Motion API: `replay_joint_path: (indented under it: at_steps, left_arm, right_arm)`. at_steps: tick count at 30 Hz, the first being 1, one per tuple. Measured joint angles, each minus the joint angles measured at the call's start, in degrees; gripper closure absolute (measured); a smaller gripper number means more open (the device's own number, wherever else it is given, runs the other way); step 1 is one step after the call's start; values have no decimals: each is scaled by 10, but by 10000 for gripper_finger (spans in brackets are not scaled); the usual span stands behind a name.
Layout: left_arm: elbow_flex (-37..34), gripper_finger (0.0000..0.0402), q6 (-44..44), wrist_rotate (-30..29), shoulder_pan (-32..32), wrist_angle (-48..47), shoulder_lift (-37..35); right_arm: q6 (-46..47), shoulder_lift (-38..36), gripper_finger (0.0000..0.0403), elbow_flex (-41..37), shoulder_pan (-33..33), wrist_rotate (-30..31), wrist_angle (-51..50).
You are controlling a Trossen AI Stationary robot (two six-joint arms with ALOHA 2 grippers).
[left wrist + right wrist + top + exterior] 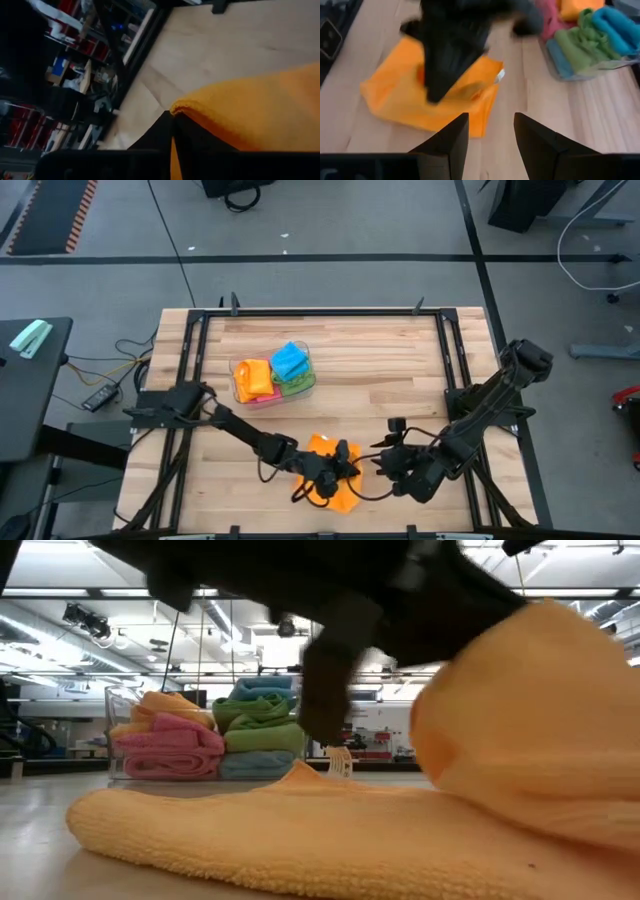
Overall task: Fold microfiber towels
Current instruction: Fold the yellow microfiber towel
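Note:
An orange microfiber towel point(328, 472) lies near the table's front edge, partly doubled over itself; a white tag point(500, 75) shows at one corner. My left gripper point(340, 465) reaches in from the left and is shut on it. Just to the towel's right, my right gripper point(491, 131) hangs open above bare wood with nothing between its fingers. More towels, pink, orange, green and blue, sit folded in a clear tub point(272, 375) behind. My left gripper pinches the orange towel's edge point(176, 111) between its two fingers; a strip of cloth point(173, 159) shows in the gap. It comes slanting down from the table's left. The held part point(530, 710) is raised and curls over, while the rest point(250, 830) lies on the table.
The clear tub point(118, 730) stands on the wood toward the far left of centre. Bare wood point(400, 370) stretches to the tub's right. Black frame rails point(455, 370) run along the table's sides, and cables hang off the left edge.

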Motion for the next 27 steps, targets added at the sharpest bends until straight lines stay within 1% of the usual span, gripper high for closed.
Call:
replay_joint_path:
  at_steps: [4,8,11,15,19,24,27]
  left_arm:
    - [51,373,22,4,4,3,47]
    - [94,385,71,7,3,1,78]
    - [119,391,73,28,5,2,90]
    - [141,383,64,63,14,-11,92]
    - [155,378,44,84,22,-9,92]
    - [161,388,-1,145,38,-9,92]
    - [161,390,-37,168,46,-10,92]
  right_arm:
    - [-1,-8,237,0,2,5,-1]
    - [0,-7,237,0,2,14,-4]
    - [0,-6,237,0,2,15,-6]
    - [-4,-7,237,0,2,15,-8]
    - [-8,-21,237,0,2,15,-13]
    - [-7,-44,237,0,2,15,-14]
    - [-6,-48,237,0,2,15,-14]
